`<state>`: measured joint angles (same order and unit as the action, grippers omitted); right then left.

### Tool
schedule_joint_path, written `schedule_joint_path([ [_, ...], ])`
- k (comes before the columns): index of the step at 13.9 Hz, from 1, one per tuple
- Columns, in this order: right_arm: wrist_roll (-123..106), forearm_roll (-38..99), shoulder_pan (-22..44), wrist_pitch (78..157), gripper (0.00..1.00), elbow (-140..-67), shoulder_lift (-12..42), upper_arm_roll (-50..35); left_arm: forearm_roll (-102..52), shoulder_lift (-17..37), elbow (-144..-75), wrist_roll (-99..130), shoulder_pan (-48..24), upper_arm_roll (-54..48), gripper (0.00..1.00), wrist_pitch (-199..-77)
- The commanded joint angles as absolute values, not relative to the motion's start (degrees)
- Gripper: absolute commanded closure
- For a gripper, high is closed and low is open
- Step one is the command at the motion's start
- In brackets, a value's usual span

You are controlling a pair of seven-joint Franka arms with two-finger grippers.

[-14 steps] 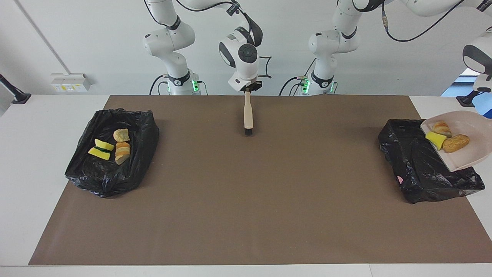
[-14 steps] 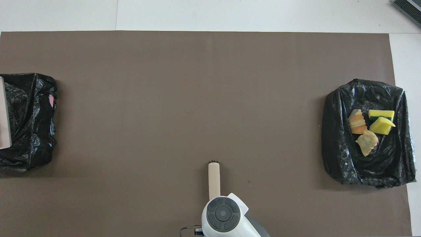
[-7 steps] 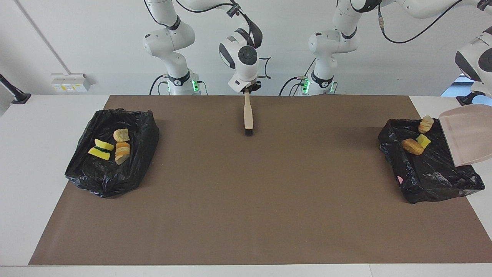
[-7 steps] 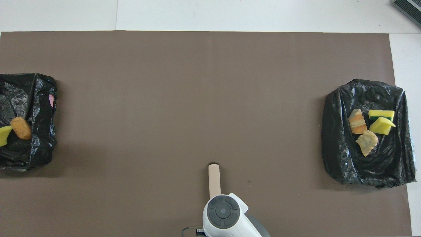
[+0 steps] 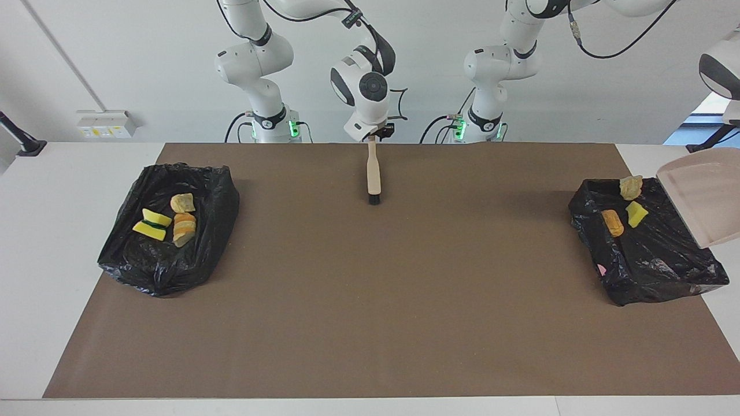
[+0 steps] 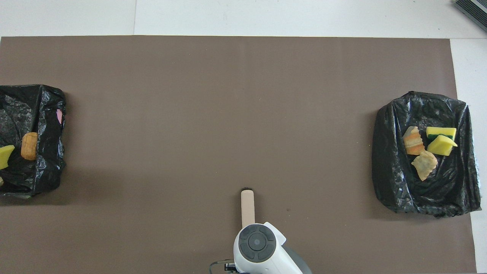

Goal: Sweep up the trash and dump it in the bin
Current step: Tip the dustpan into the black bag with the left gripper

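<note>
Trash lies in two black-bagged bins. The bin (image 5: 665, 266) at the left arm's end holds an orange-brown lump (image 5: 611, 222) and a yellow sponge chunk (image 5: 636, 214), with a tan lump (image 5: 630, 186) at its rim nearest the robots. The beige dustpan (image 5: 702, 196) hangs steeply tilted and bare over that bin's outer side. The left gripper holding it is out of view. The bin (image 5: 150, 266) at the right arm's end holds yellow sponges (image 5: 151, 224) and bread-like lumps (image 5: 184, 228). My right gripper (image 5: 374, 133) is at the handle end of the beige brush (image 5: 374, 170), whose bristles rest on the mat.
A brown mat (image 5: 370, 300) covers the table between the two bins. A small pink scrap (image 5: 602, 269) sticks to the bin at the left arm's end. White table (image 5: 52, 260) borders the mat at both ends.
The dustpan tipped up steeply and three scraps slid from it into the bin at the left arm's end, where they settled. The brush and right arm barely moved.
</note>
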<state>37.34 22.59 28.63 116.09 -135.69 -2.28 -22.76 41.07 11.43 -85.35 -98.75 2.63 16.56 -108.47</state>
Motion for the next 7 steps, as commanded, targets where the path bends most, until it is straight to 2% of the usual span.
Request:
schedule_joint_path([
  [1,36.12,19.88,28.39,117.16,0.00,-132.03,0.52,-22.85,35.27,11.78,-83.67,-87.50,2.20,11.97,1.00,-102.76],
  [5,36.65,13.37,27.16,122.94,0.00,-129.64,2.02,-22.33,29.38,10.11,-88.41,-68.96,2.02,3.36,1.00,-98.90],
  [7,36.65,8.99,23.67,124.45,0.00,-128.24,1.93,-22.15,24.72,10.02,-90.08,-59.19,2.02,-1.12,1.00,-96.43],
])
